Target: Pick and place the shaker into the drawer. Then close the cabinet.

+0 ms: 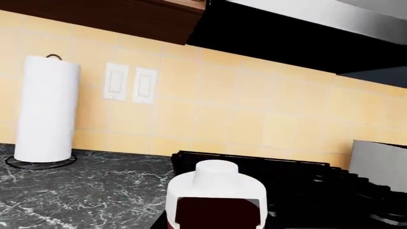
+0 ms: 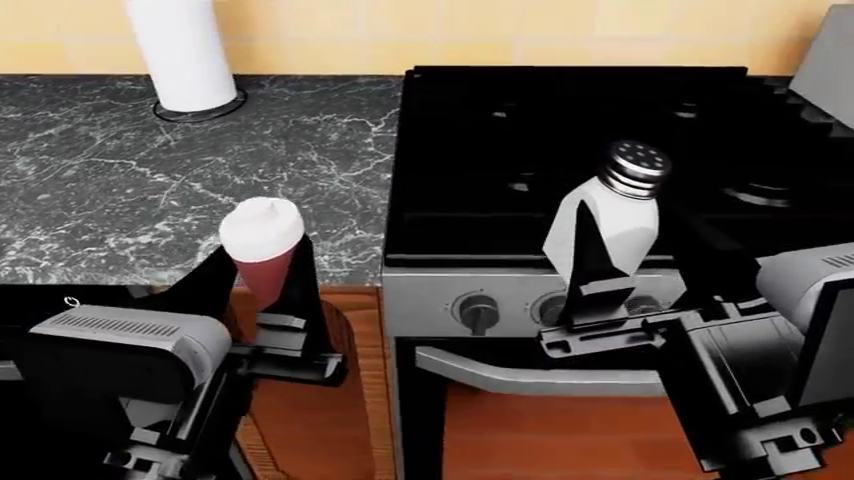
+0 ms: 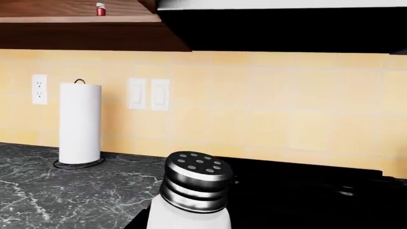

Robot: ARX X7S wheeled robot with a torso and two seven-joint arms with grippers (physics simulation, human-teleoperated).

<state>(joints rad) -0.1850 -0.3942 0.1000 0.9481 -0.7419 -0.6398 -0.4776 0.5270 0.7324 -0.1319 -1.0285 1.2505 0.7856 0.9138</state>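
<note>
Over the stove [image 2: 574, 130], right hand [image 2: 597, 262] apparently grips shaker [image 2: 614, 215].

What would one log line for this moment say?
left gripper: shut on bottle | right gripper: shut on shaker, over stove | drawer: not in view

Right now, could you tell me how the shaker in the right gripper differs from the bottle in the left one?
The shaker has a metal cap with holes; the bottle has a plain white domed cap. The shaker's body is white, the bottle's dark red. The shaker leans over the stove, while the bottle stands by the counter's front edge. Each sits between the fingers of a gripper: right, left.
</note>
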